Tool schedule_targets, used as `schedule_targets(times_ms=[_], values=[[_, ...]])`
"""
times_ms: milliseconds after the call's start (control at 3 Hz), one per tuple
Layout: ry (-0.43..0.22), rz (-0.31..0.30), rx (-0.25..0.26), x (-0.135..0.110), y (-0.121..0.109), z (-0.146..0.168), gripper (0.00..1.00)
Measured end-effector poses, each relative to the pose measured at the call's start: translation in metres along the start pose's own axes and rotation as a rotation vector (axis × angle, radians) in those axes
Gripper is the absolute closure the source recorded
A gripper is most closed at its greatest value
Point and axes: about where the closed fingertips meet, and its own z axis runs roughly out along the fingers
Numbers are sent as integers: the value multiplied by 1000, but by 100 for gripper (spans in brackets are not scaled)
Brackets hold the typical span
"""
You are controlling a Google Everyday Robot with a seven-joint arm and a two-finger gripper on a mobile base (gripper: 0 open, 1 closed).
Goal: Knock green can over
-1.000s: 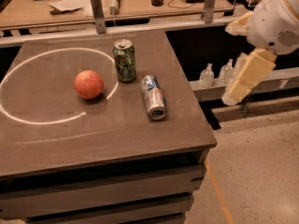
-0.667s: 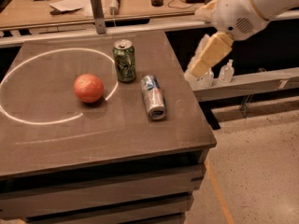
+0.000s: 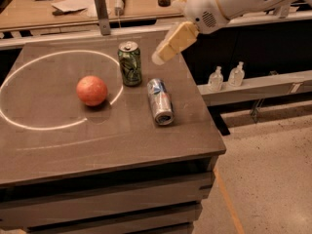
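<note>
On my dark table point(image 3: 73, 145), wooden bench point(image 3: 141, 6) behind, the green can point(image 3: 130, 64) stands by a white ring point(image 3: 29, 123): pale swirls, silver top. The gripper point(image 3: 159, 57) hovers near it, fully open.

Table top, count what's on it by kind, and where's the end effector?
Cans: 2 (green can standing, silver-and-blue can on its side)
Fruit: 1, a round red-orange fruit
Total: 3
The end effector hangs over the table, at the picture's right of the green can, apart from it.
</note>
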Motion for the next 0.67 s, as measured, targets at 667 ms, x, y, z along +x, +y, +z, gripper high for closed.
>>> schedule_targets(times_ms=[667], values=[[-218, 146, -55, -8, -22, 81, 0]])
